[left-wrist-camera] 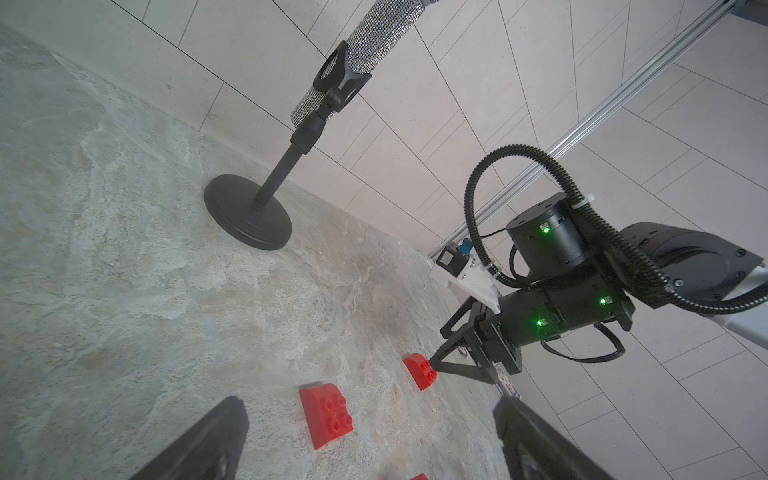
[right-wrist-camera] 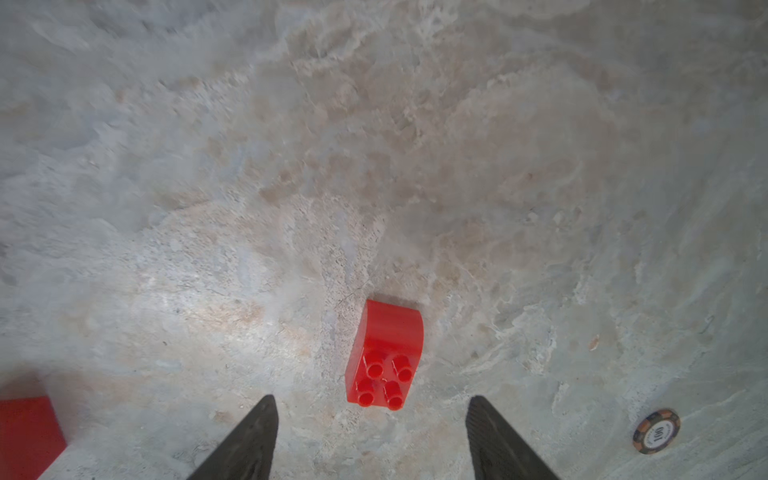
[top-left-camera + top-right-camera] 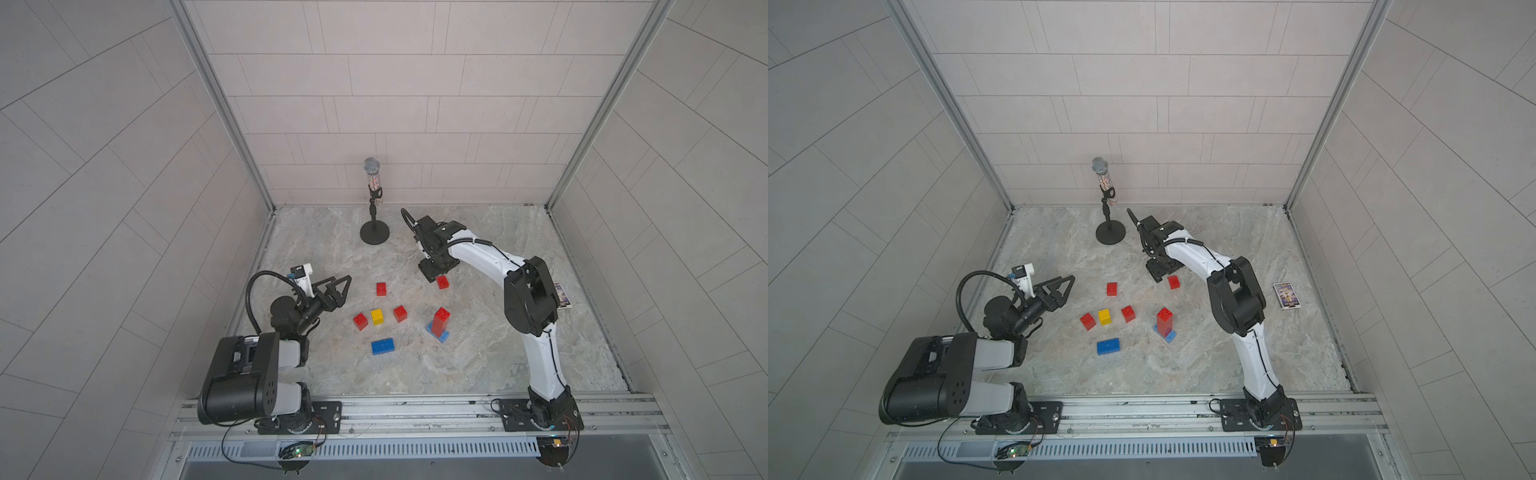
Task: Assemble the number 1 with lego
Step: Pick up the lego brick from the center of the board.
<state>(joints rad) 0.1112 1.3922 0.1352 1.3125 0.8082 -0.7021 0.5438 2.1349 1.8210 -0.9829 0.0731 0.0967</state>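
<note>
Loose lego lies on the stone table in both top views: red bricks [image 3: 381, 289] [image 3: 360, 321] [image 3: 400, 313], a yellow brick [image 3: 377, 316] and a dark blue brick [image 3: 382, 346]. A red stack [image 3: 440, 322] stands on a light blue brick [image 3: 437, 333]. My right gripper [image 2: 371, 401] points down at the table, open and empty. A red curved brick [image 2: 384, 353] lies studs-up just ahead of its fingertips; it also shows in a top view [image 3: 442, 282]. My left gripper [image 1: 370, 440] hovers wide open at the left, facing another red brick [image 1: 326, 415].
A microphone on a black round-based stand [image 3: 375, 232] rises at the back middle. A printed card box [image 3: 1286, 295] lies right of the right arm. A poker chip [image 2: 656, 431] sits on the table near the right gripper. Walls close in three sides.
</note>
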